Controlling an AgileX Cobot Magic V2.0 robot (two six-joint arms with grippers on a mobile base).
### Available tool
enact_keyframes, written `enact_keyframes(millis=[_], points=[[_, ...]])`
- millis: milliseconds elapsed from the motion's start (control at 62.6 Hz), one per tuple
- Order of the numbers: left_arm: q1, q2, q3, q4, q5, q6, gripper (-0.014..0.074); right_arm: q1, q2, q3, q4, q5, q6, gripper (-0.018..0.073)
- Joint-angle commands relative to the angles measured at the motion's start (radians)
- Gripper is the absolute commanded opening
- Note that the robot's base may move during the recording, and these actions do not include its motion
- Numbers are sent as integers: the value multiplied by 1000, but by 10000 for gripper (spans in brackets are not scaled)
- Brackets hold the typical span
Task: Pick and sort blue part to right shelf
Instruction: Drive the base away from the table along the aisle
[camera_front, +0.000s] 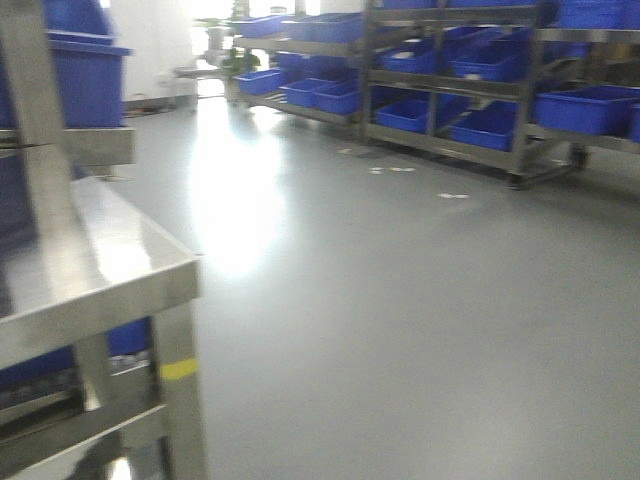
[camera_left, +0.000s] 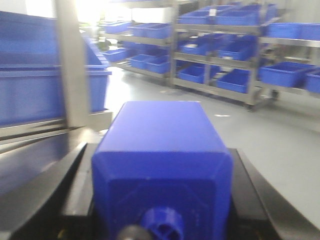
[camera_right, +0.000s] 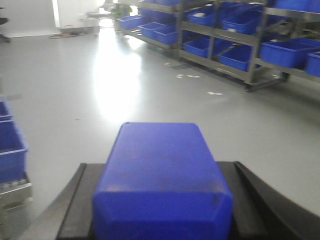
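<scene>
We see the blue part (camera_left: 162, 165), a squat solid-blue block with its round nub toward the camera, clamped in the left gripper (camera_left: 160, 147). A second blue part (camera_right: 162, 175) sits clamped in the right gripper (camera_right: 160, 167). Both are well apart from the right shelf (camera_front: 470, 100), a steel rack of blue bins.

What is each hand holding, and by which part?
Left hand: a blue part, clamped by its sides, nub toward the wrist. Right hand: a second blue part, same hold.
</scene>
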Motion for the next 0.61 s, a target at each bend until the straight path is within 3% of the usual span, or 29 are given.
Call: enact_keyframes(millis=[0, 591], points=[[1, 11, -28, -2, -89, -5, 365, -6, 4, -32, -13, -95, -4, 373], [1, 11, -28, -2, -89, -5, 365, -6, 4, -32, -13, -95, -4, 373]])
